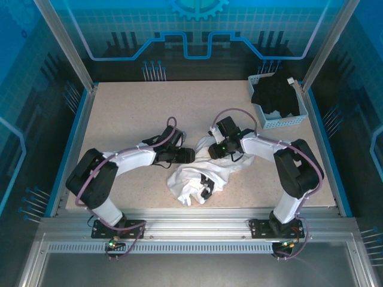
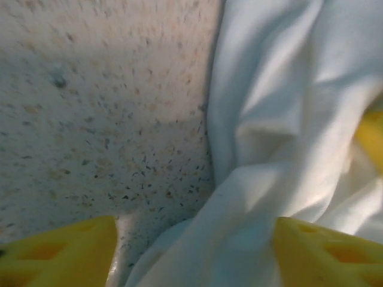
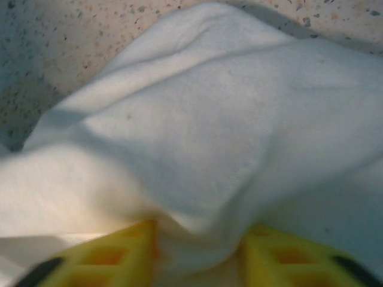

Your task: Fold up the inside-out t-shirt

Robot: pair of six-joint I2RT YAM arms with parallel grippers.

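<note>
The inside-out t-shirt lies crumpled in a white heap at the middle of the table, near the front. My left gripper is low at the heap's upper left edge. Its yellow fingers stand wide apart, open, with a loose fold of the shirt lying between them on the speckled tabletop. My right gripper is at the heap's upper right. In the right wrist view a bunched fold of white cloth dips between the two yellow fingers and fills the narrow gap, and the gripper is closing on it.
A pale blue basket holding a black garment stands at the back right corner. Bare speckled tabletop stretches behind and to the left of the shirt. Metal posts and blue walls enclose the table.
</note>
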